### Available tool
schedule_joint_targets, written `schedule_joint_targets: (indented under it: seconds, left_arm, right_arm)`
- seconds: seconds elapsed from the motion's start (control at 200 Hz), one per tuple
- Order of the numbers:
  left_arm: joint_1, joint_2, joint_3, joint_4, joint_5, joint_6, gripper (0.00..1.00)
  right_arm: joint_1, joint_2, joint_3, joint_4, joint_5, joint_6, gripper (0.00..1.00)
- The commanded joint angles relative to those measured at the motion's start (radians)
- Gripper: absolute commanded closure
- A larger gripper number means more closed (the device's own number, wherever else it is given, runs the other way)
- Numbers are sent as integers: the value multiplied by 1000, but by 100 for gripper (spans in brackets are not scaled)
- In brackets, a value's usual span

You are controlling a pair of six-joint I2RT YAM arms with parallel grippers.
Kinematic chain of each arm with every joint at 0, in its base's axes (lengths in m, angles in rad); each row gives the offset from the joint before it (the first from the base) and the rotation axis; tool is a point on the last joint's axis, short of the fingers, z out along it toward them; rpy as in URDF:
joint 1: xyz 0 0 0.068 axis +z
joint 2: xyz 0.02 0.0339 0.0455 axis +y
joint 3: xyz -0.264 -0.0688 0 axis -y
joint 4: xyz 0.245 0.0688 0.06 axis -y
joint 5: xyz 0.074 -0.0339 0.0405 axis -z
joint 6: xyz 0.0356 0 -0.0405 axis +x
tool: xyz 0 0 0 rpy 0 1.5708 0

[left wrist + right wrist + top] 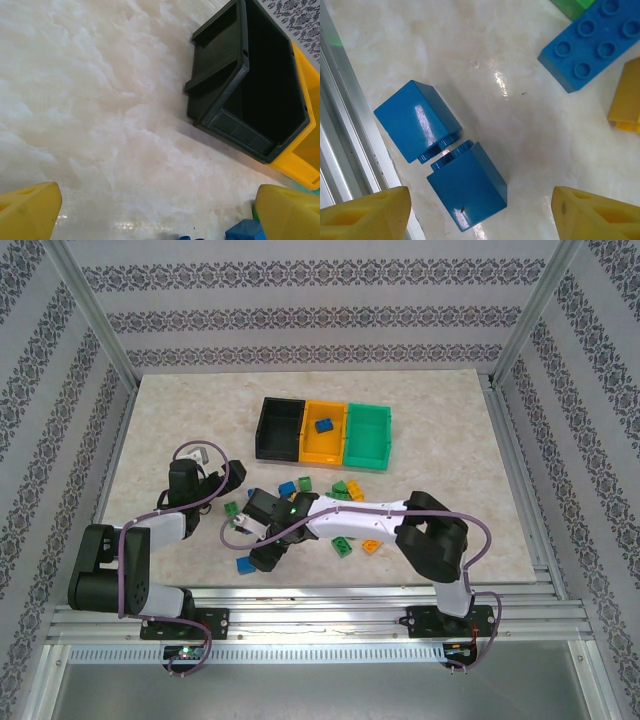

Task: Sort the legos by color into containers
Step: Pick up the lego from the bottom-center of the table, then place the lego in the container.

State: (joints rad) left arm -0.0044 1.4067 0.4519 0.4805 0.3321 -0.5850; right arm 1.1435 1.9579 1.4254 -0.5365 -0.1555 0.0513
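The black (280,430), orange-yellow (322,445) and green (367,438) containers stand in a row at the back; one blue lego (324,425) lies in the orange-yellow one. Blue, green and yellow legos are scattered in front of them. My right gripper (262,548) is open and low over the table. Two blue legos lie on their sides there: one (467,186) between its yellow fingers (365,216), the other (417,120) just beyond. My left gripper (232,472) is open over bare table, with the black container (215,75) ahead of it and a blue lego (245,231) by its right finger (290,212).
A flat blue lego (592,47), a yellow one (626,97) and a green one (572,5) lie beyond the right gripper. The table's metal front rail (340,125) runs close beside the two blue legos. The right forearm (350,520) spans the scattered legos.
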Motion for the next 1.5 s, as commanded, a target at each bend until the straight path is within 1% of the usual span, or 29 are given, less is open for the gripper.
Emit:
schedule_joint_targets:
  seconds: [0.0, 0.075, 0.265, 0.31, 0.385, 0.47, 0.56, 0.64, 0.724, 0.874, 1.069, 1.134, 1.219, 1.324, 1.439, 1.499]
  left_arm:
    - [17, 10, 14, 38, 11, -13, 1]
    - [18, 12, 14, 37, 12, -16, 1]
    - [20, 21, 17, 38, 21, -18, 1]
    - [20, 22, 17, 40, 21, -19, 1]
    - [21, 24, 16, 40, 22, -21, 1]
    - [21, 25, 18, 42, 23, -24, 1]
    - [24, 27, 17, 44, 29, -27, 1]
    - [23, 30, 17, 44, 30, -29, 1]
    - [23, 40, 17, 52, 35, -35, 1]
    - [24, 46, 19, 61, 47, -38, 1]
    - [26, 47, 17, 61, 44, -41, 1]
    - [26, 50, 17, 66, 48, -43, 1]
    - [30, 59, 19, 69, 62, -52, 1]
    - [32, 56, 18, 70, 67, -53, 1]
    - [37, 49, 16, 67, 66, -56, 1]
    - [39, 43, 16, 67, 77, -58, 1]
  right_arm:
    - [5, 46, 42, -62, -49, -69, 25]
    - [4, 70, 58, -74, -77, -76, 25]
    - [5, 117, 67, -71, -56, -80, 28]
    - [4, 123, 65, -57, -72, -71, 33]
    - [-2, 131, 60, -37, -119, -56, 44]
    - [-11, 129, 46, -29, -141, -49, 58]
    - [-28, 98, 6, 3, -160, -26, 66]
    - [-49, 63, -27, 24, -159, -6, 70]
    - [-76, 25, -49, 27, -158, 7, 72]
    - [-127, -75, -119, 92, -170, 46, 72]
    - [-260, -188, -158, 179, -117, 127, 72]
    - [-321, -187, -126, 177, -93, 160, 73]
    - [-396, -178, -87, 183, -22, 206, 74]
    - [-477, -141, -30, 184, 54, 248, 73]
    - [-552, -82, 54, 145, 116, 238, 72]
    - [-596, -55, 95, 135, 113, 228, 70]
